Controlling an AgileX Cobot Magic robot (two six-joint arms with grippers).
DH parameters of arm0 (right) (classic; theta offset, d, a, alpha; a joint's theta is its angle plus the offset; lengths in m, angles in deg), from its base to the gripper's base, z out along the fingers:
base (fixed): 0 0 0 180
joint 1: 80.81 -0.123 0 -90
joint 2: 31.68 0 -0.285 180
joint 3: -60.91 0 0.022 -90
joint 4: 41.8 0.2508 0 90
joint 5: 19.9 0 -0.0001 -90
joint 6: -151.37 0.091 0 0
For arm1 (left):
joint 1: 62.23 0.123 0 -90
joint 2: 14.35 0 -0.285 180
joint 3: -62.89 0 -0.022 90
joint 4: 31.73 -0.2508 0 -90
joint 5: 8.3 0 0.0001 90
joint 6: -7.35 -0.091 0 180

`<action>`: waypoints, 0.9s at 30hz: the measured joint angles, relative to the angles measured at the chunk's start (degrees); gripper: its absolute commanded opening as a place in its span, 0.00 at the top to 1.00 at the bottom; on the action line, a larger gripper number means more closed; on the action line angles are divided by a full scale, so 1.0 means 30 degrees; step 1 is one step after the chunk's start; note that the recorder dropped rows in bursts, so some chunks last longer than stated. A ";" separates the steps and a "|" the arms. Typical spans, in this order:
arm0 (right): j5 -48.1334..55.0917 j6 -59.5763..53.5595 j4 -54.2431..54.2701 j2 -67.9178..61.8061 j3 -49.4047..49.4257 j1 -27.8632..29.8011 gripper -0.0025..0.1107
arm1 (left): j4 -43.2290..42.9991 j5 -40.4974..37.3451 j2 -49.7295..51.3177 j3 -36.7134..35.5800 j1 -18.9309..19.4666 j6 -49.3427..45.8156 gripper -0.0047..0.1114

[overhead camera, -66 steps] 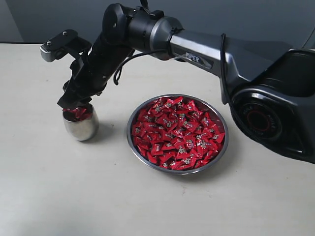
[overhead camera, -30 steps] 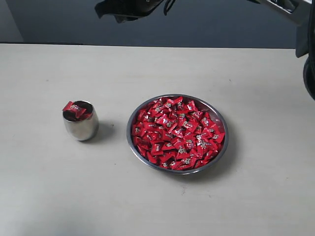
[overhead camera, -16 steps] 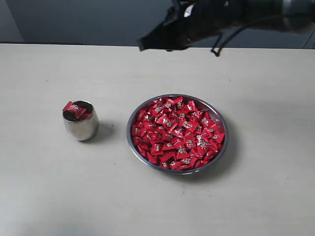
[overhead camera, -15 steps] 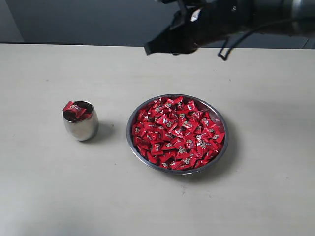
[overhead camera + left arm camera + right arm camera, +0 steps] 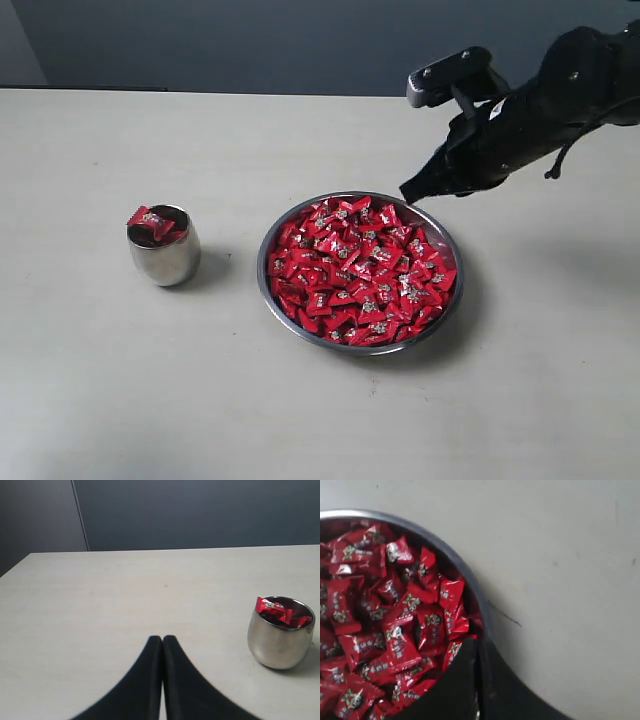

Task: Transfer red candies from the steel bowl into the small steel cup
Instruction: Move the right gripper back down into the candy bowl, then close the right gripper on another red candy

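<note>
The steel bowl (image 5: 448,310) sits mid-table, heaped with red candies (image 5: 360,270). The small steel cup (image 5: 163,259) stands to its left with a few red candies (image 5: 152,221) piled at its mouth, one hanging over the rim. My right gripper (image 5: 408,191) hangs shut and empty just above the bowl's far right rim; in the right wrist view its tips (image 5: 479,644) sit over the bowl's rim (image 5: 470,585) beside the candies (image 5: 395,630). My left gripper (image 5: 162,640) is shut and empty, high over bare table, with the cup (image 5: 280,640) off to one side.
The pale table (image 5: 300,420) spreads around both vessels. A dark wall (image 5: 250,40) runs behind the table's far edge. The right arm (image 5: 570,90) reaches in from the upper right.
The right arm has swung from above the cup across the back of the table and come down at the bowl's far right rim. The cup's candies stay put.
</note>
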 measured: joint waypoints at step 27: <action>0.7105 -0.3490 0.0687 -0.6346 -0.7291 -0.4575 0.76 | 0.0000 0.0000 0.0000 0.0000 0.0000 0.0000 0.96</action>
